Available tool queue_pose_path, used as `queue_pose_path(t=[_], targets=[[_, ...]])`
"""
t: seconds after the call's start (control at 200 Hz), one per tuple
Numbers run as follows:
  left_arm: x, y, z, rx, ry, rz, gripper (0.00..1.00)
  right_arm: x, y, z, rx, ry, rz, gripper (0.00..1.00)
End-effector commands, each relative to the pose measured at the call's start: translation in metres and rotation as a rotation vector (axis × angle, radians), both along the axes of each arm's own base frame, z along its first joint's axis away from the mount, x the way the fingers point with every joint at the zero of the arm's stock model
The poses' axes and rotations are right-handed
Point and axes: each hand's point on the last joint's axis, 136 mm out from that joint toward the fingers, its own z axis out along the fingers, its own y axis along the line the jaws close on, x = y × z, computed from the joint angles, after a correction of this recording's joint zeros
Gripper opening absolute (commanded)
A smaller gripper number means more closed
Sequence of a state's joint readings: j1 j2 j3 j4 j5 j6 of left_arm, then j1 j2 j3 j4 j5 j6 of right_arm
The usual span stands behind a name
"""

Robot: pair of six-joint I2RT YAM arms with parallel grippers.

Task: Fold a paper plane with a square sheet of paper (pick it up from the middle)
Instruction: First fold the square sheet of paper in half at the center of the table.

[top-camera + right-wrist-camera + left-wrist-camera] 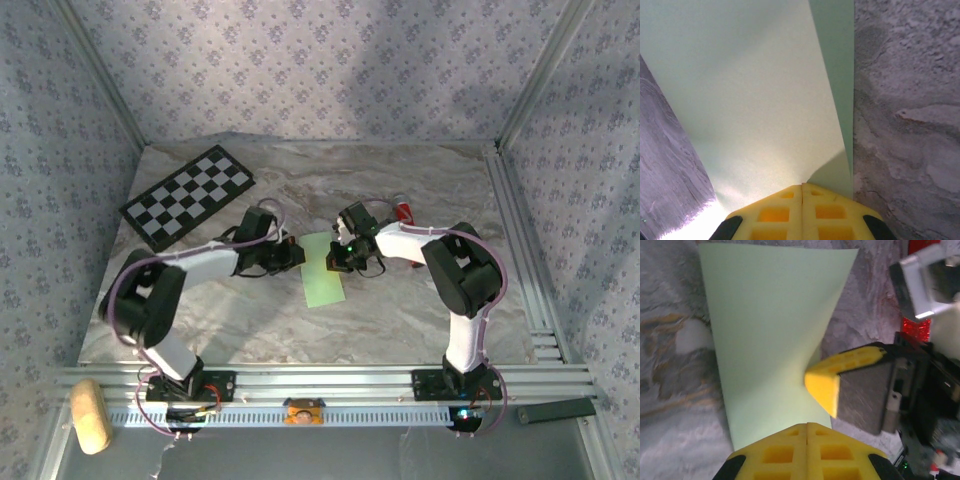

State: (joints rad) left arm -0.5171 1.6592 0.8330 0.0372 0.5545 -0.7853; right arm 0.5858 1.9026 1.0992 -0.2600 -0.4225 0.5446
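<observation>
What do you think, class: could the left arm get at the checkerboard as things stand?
Probably yes. The checkerboard lies on the table beyond the left arm, nothing between them. But the left gripper is shut at the green sheet, pointing away, so it would have to swing round.

You are looking at one light green sheet of paper [322,275], one checkerboard [188,196], one red tube [405,211] and two arms: left arm [190,265], right arm [460,270].
</observation>
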Motion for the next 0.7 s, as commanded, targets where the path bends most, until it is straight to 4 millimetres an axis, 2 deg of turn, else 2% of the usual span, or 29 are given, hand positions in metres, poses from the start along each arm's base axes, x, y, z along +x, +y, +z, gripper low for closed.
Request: queue_pose_path(t=[0.0,0.15,0.475,0.565,0.695], targets=[[0.011,-0.017,0.0,-0.05,-0.007,-0.06,0.0,-0.043,-0.047,-0.051,-0.236,0.176,-0.003,0.0],[0.015,-0.015,-0.017,-0.025,0.014,-0.052,0.0,-0.043,-0.048,-0.052,-0.242,0.181,-0.006,0.0],[0.002,0.004,-0.068,0.049,0.104,-0.07,0.0,-0.049,-0.056,-0.061,-0.286,0.199,-0.008,0.0],[0.002,0.007,-0.071,0.066,0.111,-0.06,0.0,-0.049,-0.058,-0.062,-0.298,0.197,-0.014,0.0],[0.007,0.003,-0.053,0.037,0.086,-0.059,0.0,-0.048,-0.06,-0.059,-0.303,0.188,-0.019,0.0]])
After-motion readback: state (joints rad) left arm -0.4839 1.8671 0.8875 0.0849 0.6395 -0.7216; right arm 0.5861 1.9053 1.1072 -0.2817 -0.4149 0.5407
